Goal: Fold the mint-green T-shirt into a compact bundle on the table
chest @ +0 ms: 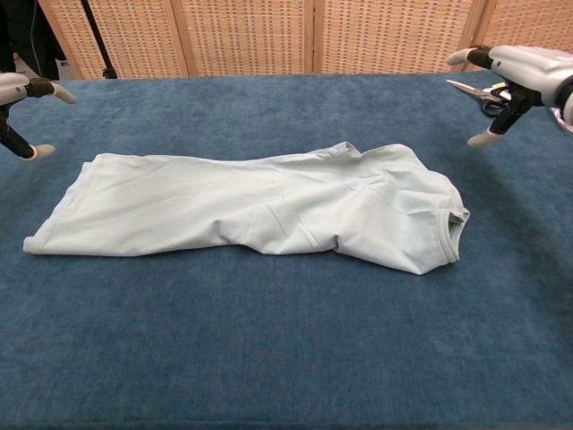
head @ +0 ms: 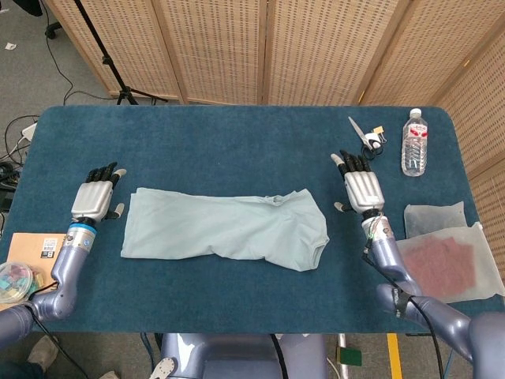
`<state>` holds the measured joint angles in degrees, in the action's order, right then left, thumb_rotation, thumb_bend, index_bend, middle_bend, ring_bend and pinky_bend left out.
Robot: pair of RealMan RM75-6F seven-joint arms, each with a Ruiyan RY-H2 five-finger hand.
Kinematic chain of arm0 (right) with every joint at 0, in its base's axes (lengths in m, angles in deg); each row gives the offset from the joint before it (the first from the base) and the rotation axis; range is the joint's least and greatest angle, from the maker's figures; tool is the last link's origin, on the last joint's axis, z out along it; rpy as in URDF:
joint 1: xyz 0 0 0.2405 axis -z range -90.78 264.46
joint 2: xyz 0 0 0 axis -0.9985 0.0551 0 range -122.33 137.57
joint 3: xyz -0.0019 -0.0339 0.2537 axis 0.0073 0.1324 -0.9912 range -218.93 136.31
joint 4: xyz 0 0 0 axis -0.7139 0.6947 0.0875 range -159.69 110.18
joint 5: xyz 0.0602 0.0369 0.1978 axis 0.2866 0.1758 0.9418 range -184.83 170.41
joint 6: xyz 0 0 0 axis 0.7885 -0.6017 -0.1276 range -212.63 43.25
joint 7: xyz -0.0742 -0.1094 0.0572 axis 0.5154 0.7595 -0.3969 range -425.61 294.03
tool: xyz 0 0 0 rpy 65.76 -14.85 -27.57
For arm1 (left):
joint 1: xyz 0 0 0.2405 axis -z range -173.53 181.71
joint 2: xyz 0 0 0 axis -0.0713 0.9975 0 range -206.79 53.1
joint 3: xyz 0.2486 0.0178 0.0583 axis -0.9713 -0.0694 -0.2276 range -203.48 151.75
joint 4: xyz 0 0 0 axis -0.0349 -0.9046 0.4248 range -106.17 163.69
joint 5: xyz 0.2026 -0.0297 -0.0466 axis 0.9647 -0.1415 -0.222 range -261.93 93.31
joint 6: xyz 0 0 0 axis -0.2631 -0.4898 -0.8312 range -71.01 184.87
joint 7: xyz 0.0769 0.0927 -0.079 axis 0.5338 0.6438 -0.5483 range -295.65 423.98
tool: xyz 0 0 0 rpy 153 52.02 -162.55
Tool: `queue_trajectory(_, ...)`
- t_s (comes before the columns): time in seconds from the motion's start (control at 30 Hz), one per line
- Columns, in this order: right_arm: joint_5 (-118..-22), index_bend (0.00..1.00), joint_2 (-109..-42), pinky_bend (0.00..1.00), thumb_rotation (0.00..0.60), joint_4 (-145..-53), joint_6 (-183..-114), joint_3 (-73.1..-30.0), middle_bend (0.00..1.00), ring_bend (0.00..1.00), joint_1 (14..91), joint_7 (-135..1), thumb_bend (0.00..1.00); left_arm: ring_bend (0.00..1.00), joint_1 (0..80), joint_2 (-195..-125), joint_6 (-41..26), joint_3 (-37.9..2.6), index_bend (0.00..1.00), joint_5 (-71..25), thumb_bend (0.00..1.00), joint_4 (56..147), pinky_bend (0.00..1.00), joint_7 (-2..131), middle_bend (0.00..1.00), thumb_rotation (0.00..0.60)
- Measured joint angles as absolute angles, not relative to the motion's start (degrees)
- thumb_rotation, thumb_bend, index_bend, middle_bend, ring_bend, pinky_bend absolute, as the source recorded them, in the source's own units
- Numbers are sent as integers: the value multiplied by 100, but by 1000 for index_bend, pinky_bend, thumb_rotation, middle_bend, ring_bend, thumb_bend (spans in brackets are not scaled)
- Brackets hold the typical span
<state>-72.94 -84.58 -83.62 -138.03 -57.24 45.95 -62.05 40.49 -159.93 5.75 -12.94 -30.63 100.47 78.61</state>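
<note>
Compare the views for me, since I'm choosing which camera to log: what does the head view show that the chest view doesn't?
Only the head view shows the water bottle, the notebook, the white bags and the floor around the table. Only the chest view shows the shirt's collar opening side-on and how flat the fabric lies. Both show the mint-green T-shirt, the scissors, and each open robot hand: left, right.

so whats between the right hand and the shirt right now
Nothing: in the head view only bare blue table separates the right hand from the T-shirt. The chest view shows the same gap.
</note>
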Motion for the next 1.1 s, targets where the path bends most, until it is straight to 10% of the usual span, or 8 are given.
queue_trajectory(0.47,-8328,0,-6472,0,600,-11050,-15250,-4954,0,0,6037,-6366,0,0,4066,-16006,866,-1490,0,-2530,391,9707,0,7243,0,600)
queue_trajectory(1.1,-9540,0,-6265,0,600,-11291,-16732,-4217,0,0,7109,-6608,0,0,4766,-16247,1426,-1320,246,-3756,178,9352,0,8500,0,600)
